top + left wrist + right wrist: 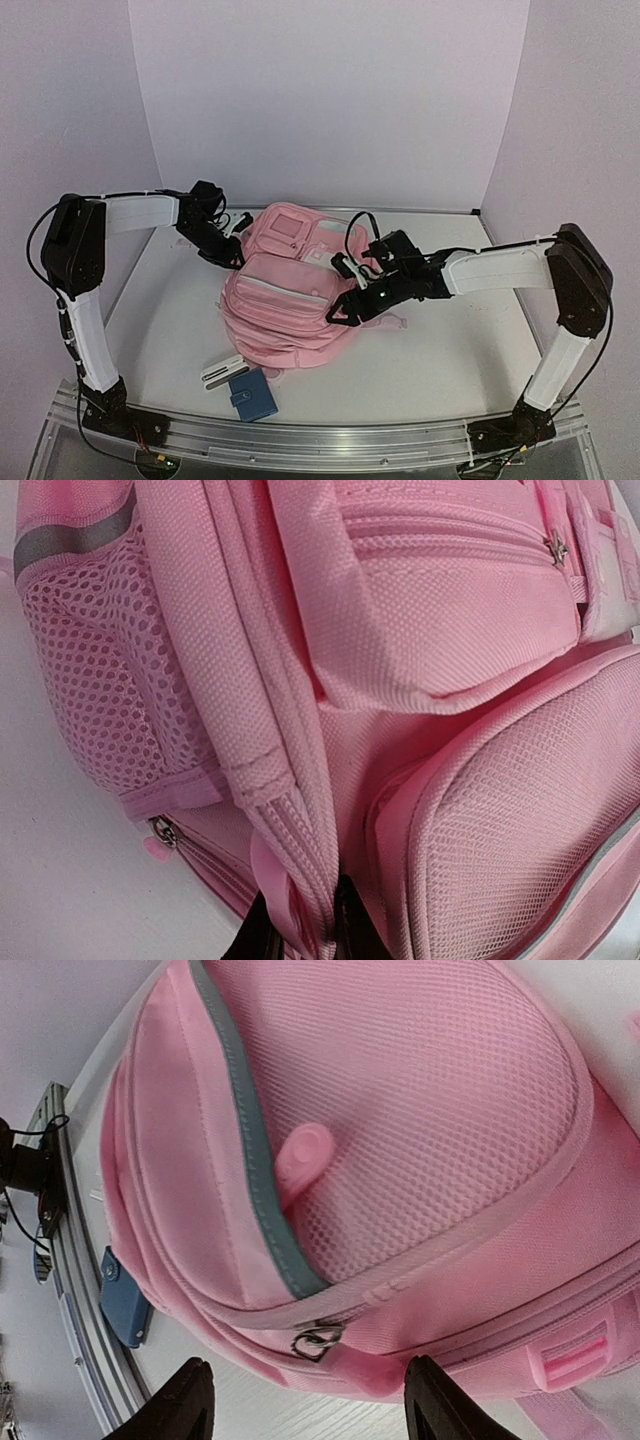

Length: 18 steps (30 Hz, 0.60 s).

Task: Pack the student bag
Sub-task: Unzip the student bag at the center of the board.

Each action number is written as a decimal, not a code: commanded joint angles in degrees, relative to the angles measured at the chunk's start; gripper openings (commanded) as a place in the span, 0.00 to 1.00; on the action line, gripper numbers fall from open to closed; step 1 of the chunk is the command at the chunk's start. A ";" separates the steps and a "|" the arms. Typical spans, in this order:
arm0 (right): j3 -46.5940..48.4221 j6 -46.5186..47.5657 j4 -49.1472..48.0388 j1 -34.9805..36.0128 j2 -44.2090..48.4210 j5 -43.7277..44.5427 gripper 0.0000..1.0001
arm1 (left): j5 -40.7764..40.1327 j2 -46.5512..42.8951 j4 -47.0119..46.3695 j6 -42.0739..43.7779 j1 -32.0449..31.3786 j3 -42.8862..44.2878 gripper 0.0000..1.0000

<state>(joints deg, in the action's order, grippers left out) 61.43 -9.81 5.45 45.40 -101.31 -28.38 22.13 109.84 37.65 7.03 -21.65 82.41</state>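
**Asker:** Where is the student bag point(285, 310) lying?

**Describer:** It is a big pink backpack, and it is lying front-up in the middle of the white table point(450, 340), with its zipped pockets facing upward.

**Asker:** What is the left gripper point(305, 930) doing?

**Describer:** It is reaching in at the bag's far left edge, next to a mesh side pocket point(100, 680). Its jaws are standing almost closed and are pinching a raised fold of the pink fabric.

**Asker:** And the right gripper point(310, 1368)?

**Describer:** It is hanging just over the bag's right side. Its jaws are standing wide apart and are gripping nothing. A metal zip pull point(318, 1341) is showing between the two fingers, and neither finger is touching it. Above the zip pull, a mesh-covered pocket is carrying a grey strip point(255, 1150) and a round pink tab point(303, 1157).

**Asker:** Is anything else lying nearby?

**Describer:** A blue wallet point(253, 394) and a flat white item point(222, 372) are lying just beside each other. They are close to the bag's near edge, by the metal rail point(330, 435).
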 commanded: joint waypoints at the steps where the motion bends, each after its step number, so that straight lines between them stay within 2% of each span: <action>1: 0.85 3.92 -2.09 1.55 -1.30 6.36 0.57 | -0.59 0.60 -0.87 0.09 -0.32 2.41 0.00; 10: 0.09 5.55 -4.11 6.21 -0.85 17.15 0.39 | 0.02 1.84 -0.66 -1.13 -0.37 3.35 0.00; 14: -0.13 5.85 -4.55 7.24 -0.75 21.03 0.26 | -0.62 2.13 -0.64 -2.52 -0.32 3.69 0.00; 18: -0.43 5.95 -4.92 7.56 0.19 21.84 0.09 | -2.19 2.46 -0.64 -5.14 -0.32 3.81 0.00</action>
<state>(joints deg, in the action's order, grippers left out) 61.11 -4.46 3.80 52.11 -102.24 -9.47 21.80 111.02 38.35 4.70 -21.65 83.66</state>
